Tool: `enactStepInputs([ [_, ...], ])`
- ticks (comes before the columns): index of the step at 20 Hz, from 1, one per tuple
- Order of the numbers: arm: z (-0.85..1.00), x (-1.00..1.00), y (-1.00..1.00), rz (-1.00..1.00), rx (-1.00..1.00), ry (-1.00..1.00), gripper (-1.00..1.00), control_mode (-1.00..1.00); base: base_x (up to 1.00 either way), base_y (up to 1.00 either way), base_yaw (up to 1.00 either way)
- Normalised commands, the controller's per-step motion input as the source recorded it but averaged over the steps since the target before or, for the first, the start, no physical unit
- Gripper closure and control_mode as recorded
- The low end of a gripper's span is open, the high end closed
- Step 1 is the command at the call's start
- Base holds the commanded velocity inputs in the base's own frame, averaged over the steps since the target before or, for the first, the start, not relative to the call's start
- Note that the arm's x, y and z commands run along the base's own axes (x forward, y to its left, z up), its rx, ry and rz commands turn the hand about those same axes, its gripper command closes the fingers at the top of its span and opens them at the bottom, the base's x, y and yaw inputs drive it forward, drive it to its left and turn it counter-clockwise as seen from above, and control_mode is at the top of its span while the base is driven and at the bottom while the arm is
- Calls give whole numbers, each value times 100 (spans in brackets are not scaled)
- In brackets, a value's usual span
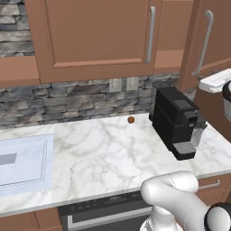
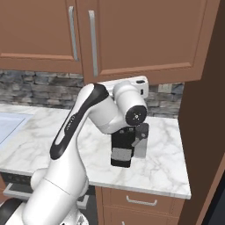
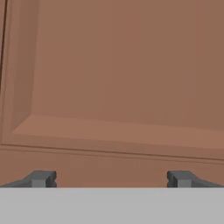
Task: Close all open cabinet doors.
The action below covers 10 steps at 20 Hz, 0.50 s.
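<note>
Two wall-cabinet doors fill the top of both base views. Left door (image 1: 94,38) faces flat w/ its bar handle (image 1: 151,34) on the right edge; right door (image 1: 210,40) sits at an angle in the left base view, swung out toward the near side, handle (image 1: 204,43) on its left edge. In the right base view the same pair show as left door (image 2: 37,33) and right door (image 2: 149,37), handles (image 2: 72,33) and (image 2: 92,43) side by side near the seam. Marble counter (image 1: 103,153) runs left to right below, stone backsplash (image 1: 67,101) behind it. Arm (image 2: 83,132) rises from near left in the right base view, elbow bent, wrist up at the right door's lower edge. Sink (image 1: 22,164) at far left of counter. Dark dishwasher front (image 1: 103,212) under the near counter edge. Black coffee machine (image 1: 176,122) on the right part of counter, partly hidden behind the arm in the right base view. Drawer (image 2: 140,200) below counter at right. Gripper (image 3: 111,179) close up against a door's recessed panel (image 3: 127,65), fingers (image 3: 41,178) spread wide apart, nothing between them; touching the wood or not, can't tell. Small brown round item (image 1: 131,119) on counter by the backsplash, just left of the coffee machine.
</note>
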Motion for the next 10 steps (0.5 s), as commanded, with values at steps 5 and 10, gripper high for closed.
enactStepInputs([
  [5, 0, 41, 17, -2, 0, 0, -100, -100, 0, 0, 0],
  [10, 0, 37, 12, -2, 0, 0, -100, -100, 0, 0, 0],
])
